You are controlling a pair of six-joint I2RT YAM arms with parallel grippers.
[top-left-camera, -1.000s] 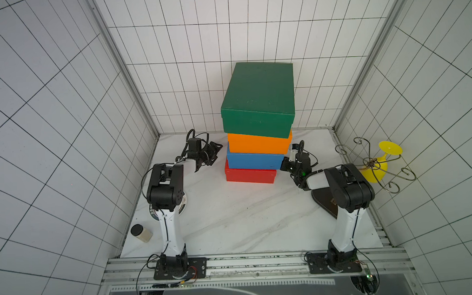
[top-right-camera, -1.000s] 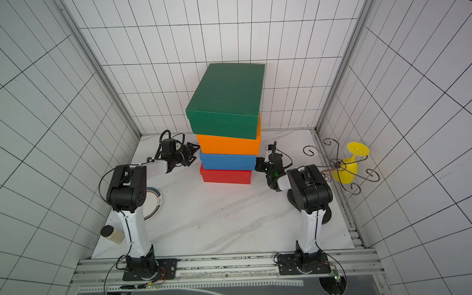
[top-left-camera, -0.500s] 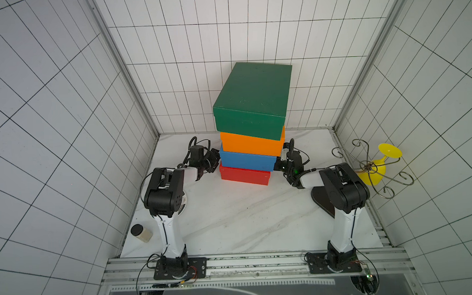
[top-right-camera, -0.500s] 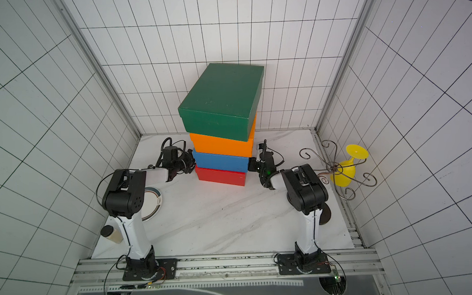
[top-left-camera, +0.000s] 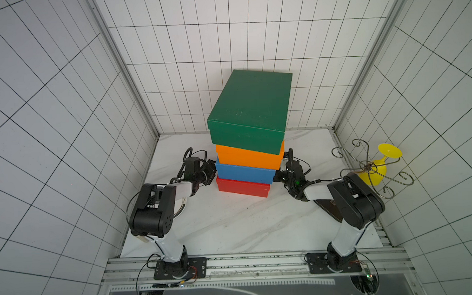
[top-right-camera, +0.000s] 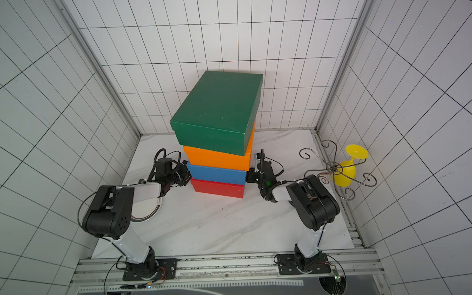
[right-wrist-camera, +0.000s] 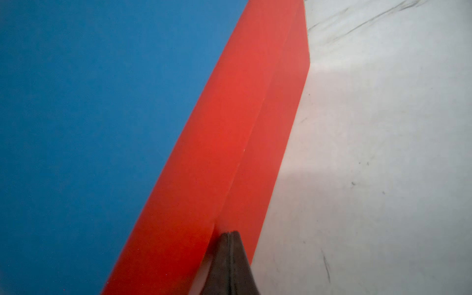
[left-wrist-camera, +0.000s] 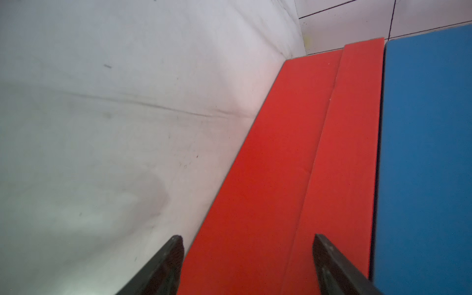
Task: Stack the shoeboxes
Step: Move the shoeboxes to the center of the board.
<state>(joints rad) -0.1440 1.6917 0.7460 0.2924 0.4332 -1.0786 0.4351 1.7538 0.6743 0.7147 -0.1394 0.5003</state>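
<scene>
Left pincer [left-wrist-camera: 246, 237]: jaws wide, nothing held, just beside the red box [top-left-camera: 241, 188] on the stack's left side. Right pincer [right-wrist-camera: 231, 233]: jaws pressed together, empty, tip at the red box's lid seam on the opposite side.

Count: 4 boxes in 1 stack on the table [top-left-camera: 232, 224], toward the back wall. Red box at the bottom, then blue box [top-left-camera: 244, 173], orange box [top-left-camera: 246, 158], green box [top-left-camera: 251, 107] on top; layers slightly skewed. 2 arms. 1 yellow goblet [top-left-camera: 390, 151] and 1 wire stand [top-left-camera: 368, 165] by the right wall.

Versus one second ago: the stack sits further left and is turned a little; right pincer has followed it in; left pincer lies nearer the arm bases.
</scene>
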